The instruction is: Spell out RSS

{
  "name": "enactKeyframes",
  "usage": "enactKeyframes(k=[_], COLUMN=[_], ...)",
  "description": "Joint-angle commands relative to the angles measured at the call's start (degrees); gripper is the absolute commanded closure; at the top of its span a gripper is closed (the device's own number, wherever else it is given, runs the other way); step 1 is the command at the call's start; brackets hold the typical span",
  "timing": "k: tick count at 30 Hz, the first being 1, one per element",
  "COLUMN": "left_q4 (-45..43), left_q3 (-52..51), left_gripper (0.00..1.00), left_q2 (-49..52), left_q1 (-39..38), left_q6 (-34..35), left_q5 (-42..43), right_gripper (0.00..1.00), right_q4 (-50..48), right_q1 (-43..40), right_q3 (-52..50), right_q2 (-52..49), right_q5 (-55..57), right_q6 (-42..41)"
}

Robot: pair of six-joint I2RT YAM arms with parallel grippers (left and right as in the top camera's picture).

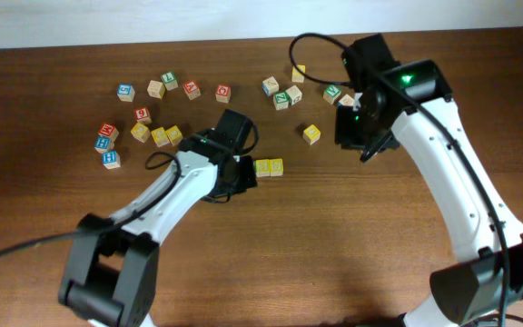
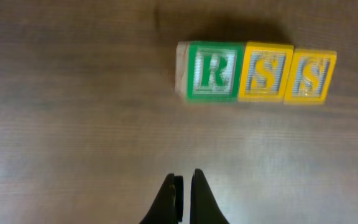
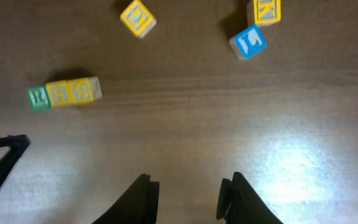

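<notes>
From overhead, the RSS row (image 1: 270, 167) is lying on the desk (image 1: 334, 254) just off the tip of the left end effector (image 1: 246, 173), its long axis running left to right; the right end effector (image 1: 363, 136) is hanging well apart from it, among loose cubes (image 1: 310, 133). In the left wrist view, the left end effector (image 2: 184, 186) is showing its fingers pressed almost together, pinching nothing. The row (image 2: 257, 71) is sitting ahead and to the right, lying crosswise to the fingers, letters upright and reading R, S, S. In the right wrist view, the right end effector (image 3: 188, 193) is standing spread and empty. The row (image 3: 64, 93) is lying far ahead to the left, nearly crosswise, green cube at the left end.
</notes>
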State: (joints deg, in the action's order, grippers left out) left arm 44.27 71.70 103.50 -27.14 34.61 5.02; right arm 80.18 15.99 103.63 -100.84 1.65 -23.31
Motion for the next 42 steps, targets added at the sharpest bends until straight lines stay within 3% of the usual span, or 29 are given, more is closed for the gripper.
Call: enactKeyframes(k=[1, 11, 17, 24, 42], left_q4=[-5.31, -6.32, -8.48, -9.79, -13.64], left_q3=[-0.59, -0.59, -0.59, -0.59, -0.59], left_gripper=[1.00, 1.00, 1.00, 1.00, 1.00], left_q2=[4.46, 5.57, 5.57, 6.71, 9.14], left_q1=[0.72, 6.95, 7.06, 7.06, 7.06], left_q6=[0.57, 0.50, 0.11, 0.11, -2.34], left_q5=[-2.36, -2.47, -2.25, -0.96, 4.92], right_gripper=[0.73, 0.95, 0.96, 0.96, 0.96], right_q4=[-1.99, -11.61, -16.70, -20.24, -22.38], right_q1=[-1.40, -1.38, -1.01, 2.60, 4.46], right_q3=[-1.75, -5.68, -6.25, -6.25, -6.29], right_q2=[-2.23, -11.41, -18.62, -24.28, -26.29], right_q5=[-2.93, -10.34, -17.94, -19.21, -19.21], right_q6=[2.10, 2.10, 2.10, 1.84, 0.72])
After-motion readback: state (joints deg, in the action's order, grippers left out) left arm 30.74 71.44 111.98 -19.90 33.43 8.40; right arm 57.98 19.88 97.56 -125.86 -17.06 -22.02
